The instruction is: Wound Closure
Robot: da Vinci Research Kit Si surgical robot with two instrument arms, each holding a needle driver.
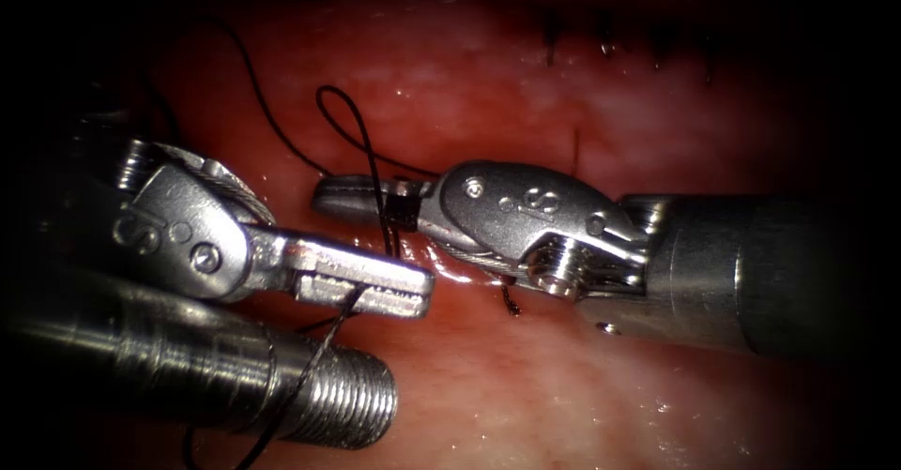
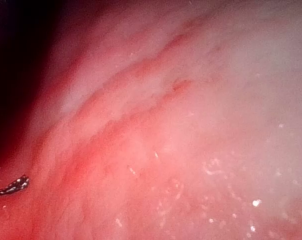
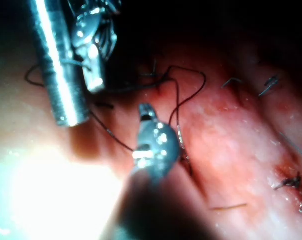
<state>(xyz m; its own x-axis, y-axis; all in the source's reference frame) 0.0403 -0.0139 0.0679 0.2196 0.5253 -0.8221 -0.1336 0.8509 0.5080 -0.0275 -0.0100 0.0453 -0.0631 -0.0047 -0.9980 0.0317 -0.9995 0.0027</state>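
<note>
**Left hand** (image 1: 422, 292): Left of centre in the endoscope view, reaching toward the middle. The jaws are closed on the thread (image 1: 375, 165), and a strand leaves them from underneath and runs down and to the left. It does not grip the needle.

**Thread:** Dark and thin. One strand comes in from the upper left. A narrow loop (image 1: 340, 118) stands above the right hand, and from it a strand drops across that hand's jaws just behind the tips, then runs on toward the left hand.

**Right hand** (image 1: 321, 196): Comes in from the right, with its tips just above and beside the left hand's jaws. The jaws lie together. The thread is draped over them, and I cannot tell whether any of it is clamped between them. It carries no needle.

**Needle:** Its position cannot be told from these views.

**Tissue** (image 1: 526, 395): Pale and wet, with red fluid (image 1: 457, 280) under the two hands. A short thread end (image 1: 511, 307) stands below the right hand's wrist. Finished stitches (image 1: 605, 46) sit well apart at the upper right.

**Handling note (judgement):**
- This looks like loop work on the thread.
- The left grip needs to be firm but not crushing.
- Tension should run in line with the strand.
- The draped turn has to stay behind the right tips so it cannot slide off.
- The two hands should stay just apart.
- The thread should be lifted off the tissue, not dragged across it.
</note>
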